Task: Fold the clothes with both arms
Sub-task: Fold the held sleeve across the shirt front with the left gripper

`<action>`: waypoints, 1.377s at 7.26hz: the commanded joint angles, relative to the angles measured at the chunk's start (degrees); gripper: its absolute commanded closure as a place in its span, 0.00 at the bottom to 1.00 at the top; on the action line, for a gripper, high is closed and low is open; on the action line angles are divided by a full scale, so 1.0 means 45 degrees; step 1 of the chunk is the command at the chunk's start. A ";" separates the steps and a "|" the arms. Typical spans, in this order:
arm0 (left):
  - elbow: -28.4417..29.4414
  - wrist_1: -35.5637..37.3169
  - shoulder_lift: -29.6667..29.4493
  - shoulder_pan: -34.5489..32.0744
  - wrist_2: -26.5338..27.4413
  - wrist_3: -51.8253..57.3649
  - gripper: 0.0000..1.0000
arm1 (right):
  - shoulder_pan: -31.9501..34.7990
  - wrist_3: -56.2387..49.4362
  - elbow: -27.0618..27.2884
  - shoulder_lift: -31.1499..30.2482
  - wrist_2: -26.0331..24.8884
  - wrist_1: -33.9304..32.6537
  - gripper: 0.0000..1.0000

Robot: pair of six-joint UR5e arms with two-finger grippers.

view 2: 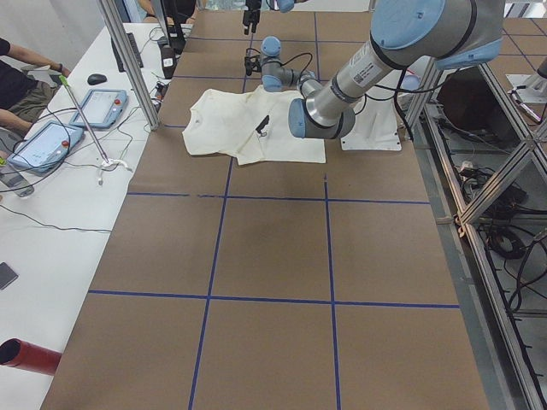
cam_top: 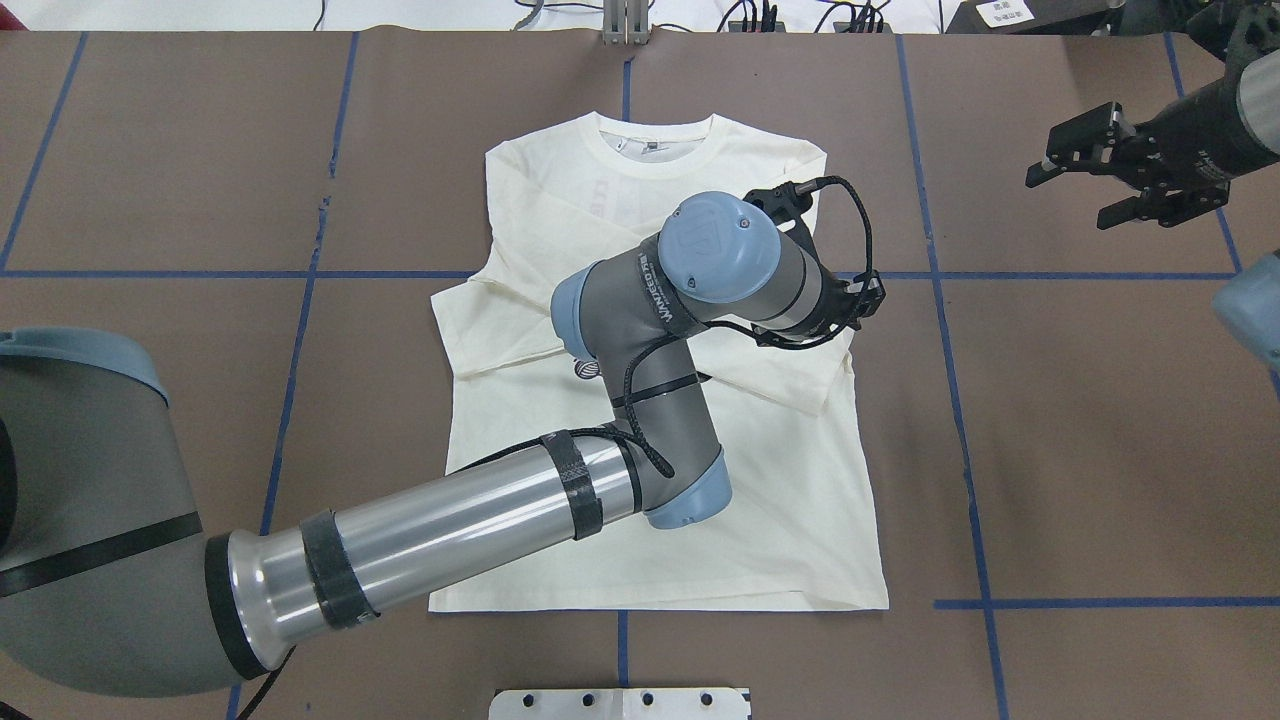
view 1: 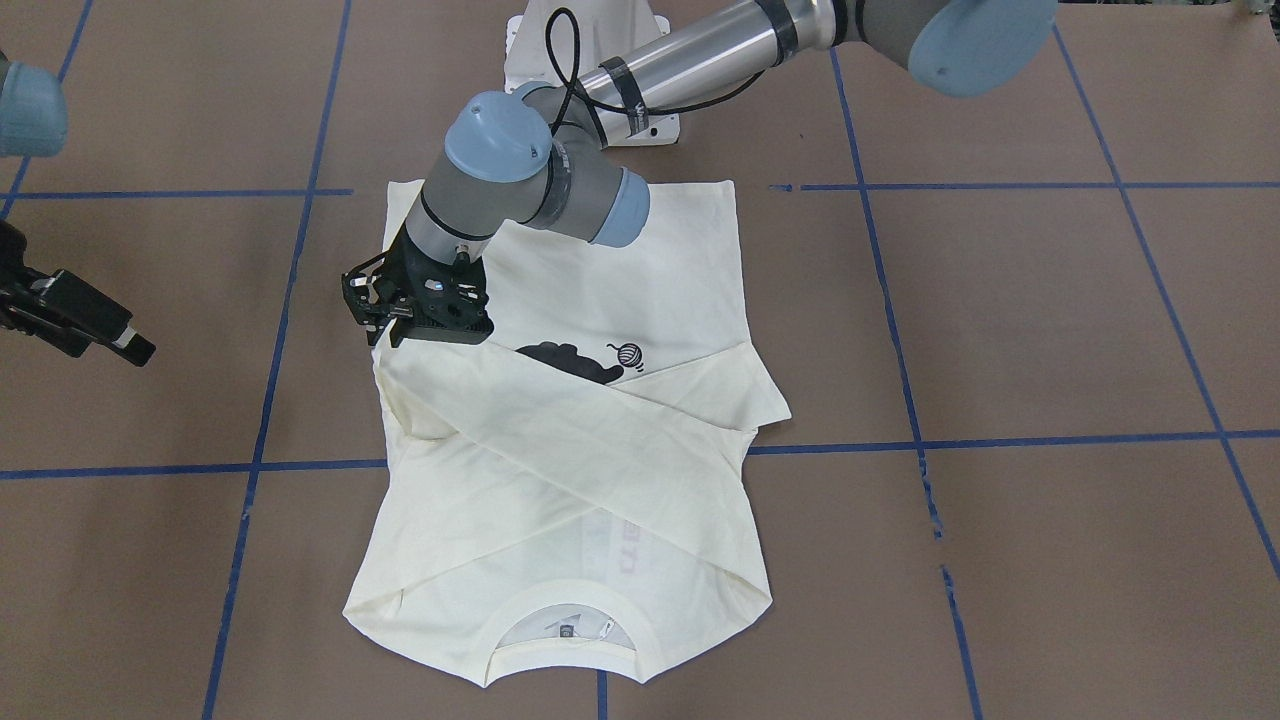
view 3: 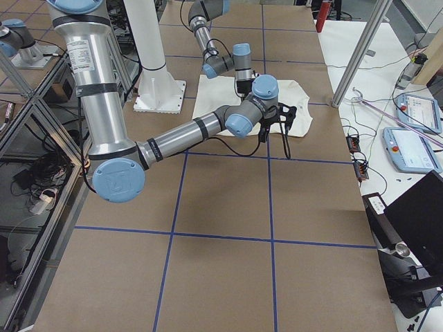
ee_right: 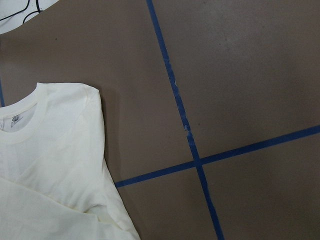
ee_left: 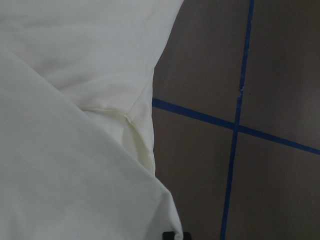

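Meanwhile, the left hand [view 1: 388,322] pinches a sleeve [view 1: 540,430] crossed over the shirt [view 1: 640,260]; it should be laid flat before release. The right hand [cam_top: 1078,192] hovers spread, well aside.

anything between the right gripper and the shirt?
Nothing visible. Only bare table and blue tape lie between the right gripper and the T-shirt. The left gripper sits at the T-shirt edge nearest it, and the left arm reaches over the T-shirt.

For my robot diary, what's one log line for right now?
left pincer: shut on sleeve | right pincer: open, aside | shirt: front up
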 commanded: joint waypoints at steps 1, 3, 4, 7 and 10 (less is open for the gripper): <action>-0.3510 0.1185 0.1721 -0.0029 -0.0482 -0.1496 0.12 | -0.0976 0.1716 0.0102 0.0294 -0.0775 -0.0030 0.00; -0.9600 0.4756 0.5269 -0.0281 -0.0487 -0.1310 0.14 | -0.4168 0.4814 0.1754 -0.0035 -0.3615 -0.0050 0.00; -1.1486 0.4846 0.7145 -0.0708 -0.0583 -0.0554 0.15 | -0.6004 0.6245 0.2556 -0.0385 -0.4985 -0.0088 0.01; -1.2443 0.4808 0.8609 -0.1160 -0.0545 0.1192 0.15 | -1.0872 0.9086 0.3384 -0.1458 -0.9731 -0.0226 0.02; -1.2169 0.4827 0.8688 -0.1240 -0.0525 0.1173 0.15 | -1.2035 1.0067 0.3462 -0.2670 -1.0331 -0.0245 0.02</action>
